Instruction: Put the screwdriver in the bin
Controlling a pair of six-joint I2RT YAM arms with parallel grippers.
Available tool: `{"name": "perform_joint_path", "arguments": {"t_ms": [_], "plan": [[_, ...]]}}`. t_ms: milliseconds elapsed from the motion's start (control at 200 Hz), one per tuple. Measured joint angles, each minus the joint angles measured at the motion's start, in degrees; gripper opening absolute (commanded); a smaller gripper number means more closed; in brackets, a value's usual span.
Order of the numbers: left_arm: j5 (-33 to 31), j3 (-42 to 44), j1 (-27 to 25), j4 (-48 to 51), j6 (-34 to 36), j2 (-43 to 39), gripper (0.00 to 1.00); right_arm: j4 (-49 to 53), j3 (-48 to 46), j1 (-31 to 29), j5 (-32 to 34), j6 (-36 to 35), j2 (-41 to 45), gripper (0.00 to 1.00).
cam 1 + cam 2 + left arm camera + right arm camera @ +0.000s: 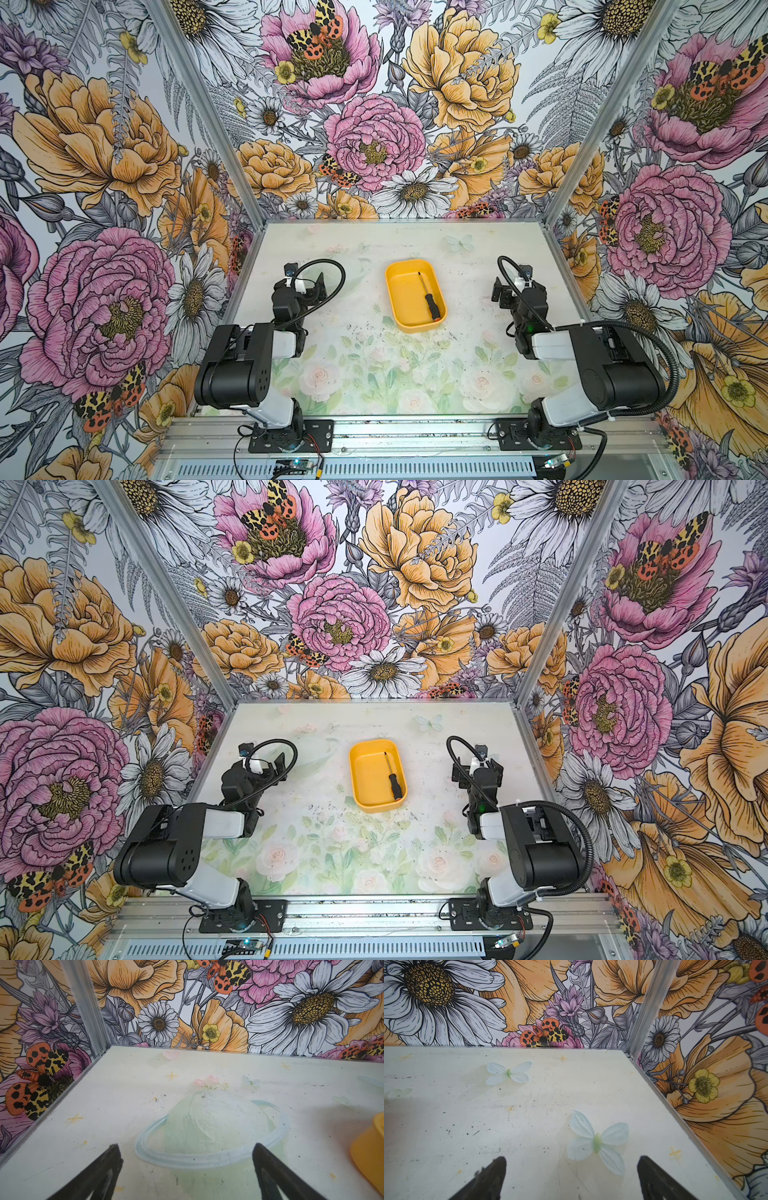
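Both left gripper [186,1147] and right gripper [571,1159] gape empty; my screwdriver [429,296] lies eleven-to-five inside bin [405,295], nine o'clock from nearer right.

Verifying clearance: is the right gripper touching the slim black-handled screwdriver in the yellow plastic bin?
Apart. Both top views show bare table between the right gripper and the screwdriver.
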State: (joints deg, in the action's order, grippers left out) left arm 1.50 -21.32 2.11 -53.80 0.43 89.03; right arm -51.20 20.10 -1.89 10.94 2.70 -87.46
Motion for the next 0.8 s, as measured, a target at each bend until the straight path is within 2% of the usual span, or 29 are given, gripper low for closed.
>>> {"name": "perform_joint_path", "arguments": {"t_ms": [375,801], "plan": [[4.98,0.00,0.98,-0.02,0.02,0.00,0.99,0.02,0.00,0.11,0.00,0.00,0.00,1.00],[6.47,0.00,1.07,-0.04,0.20,0.00,0.99,0.02,0.00,0.11,0.00,0.00,0.00,0.99]]}}
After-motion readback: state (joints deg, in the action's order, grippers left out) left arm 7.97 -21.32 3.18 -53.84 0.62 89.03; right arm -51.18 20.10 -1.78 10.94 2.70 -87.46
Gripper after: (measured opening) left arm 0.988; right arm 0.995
